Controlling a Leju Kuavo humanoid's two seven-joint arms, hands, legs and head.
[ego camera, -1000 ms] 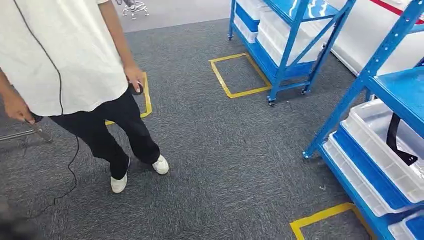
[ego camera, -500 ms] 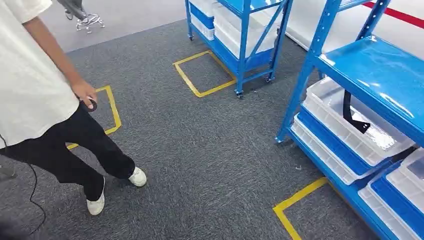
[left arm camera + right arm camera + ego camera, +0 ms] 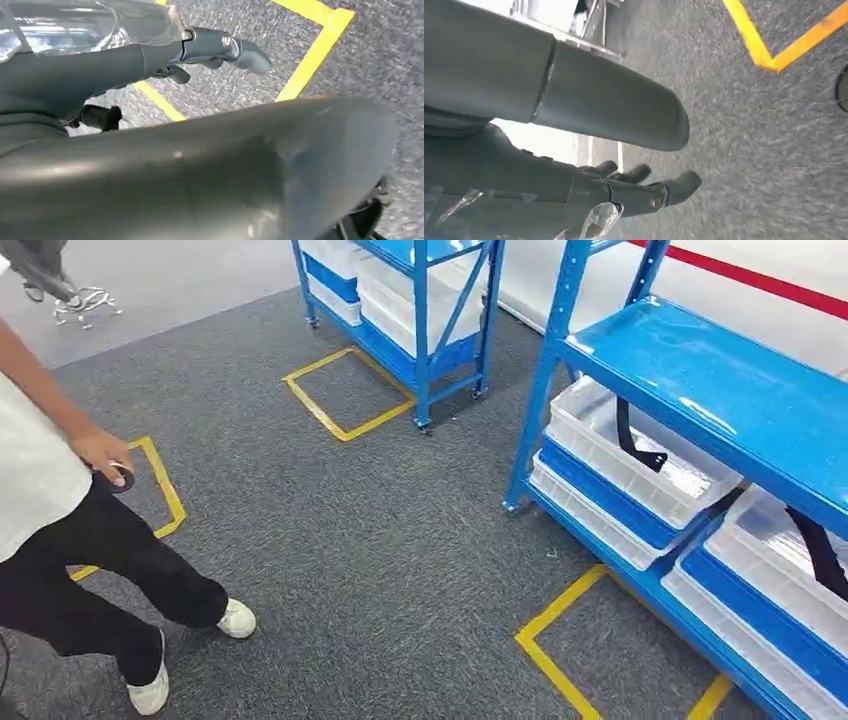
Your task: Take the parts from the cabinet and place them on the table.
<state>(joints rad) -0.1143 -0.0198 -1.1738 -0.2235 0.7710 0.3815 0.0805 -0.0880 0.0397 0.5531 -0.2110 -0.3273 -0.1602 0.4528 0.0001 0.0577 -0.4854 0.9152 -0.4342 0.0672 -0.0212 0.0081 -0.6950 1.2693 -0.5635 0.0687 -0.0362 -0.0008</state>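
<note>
While both arms are being hung over the carpet, left hand and right hand loosely spread and holding nothing, black parts are being kept in the white bin at the blue cabinet's near corner, rightward.

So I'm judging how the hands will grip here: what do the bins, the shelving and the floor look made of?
The bins look like translucent white plastic, smooth, with ribbed rims. The shelving rack seems painted blue metal: glossy shelf reflecting light, slotted uprights. The floor looks like grey short-pile carpet, matte and speckled, marked with yellow tape.
</note>
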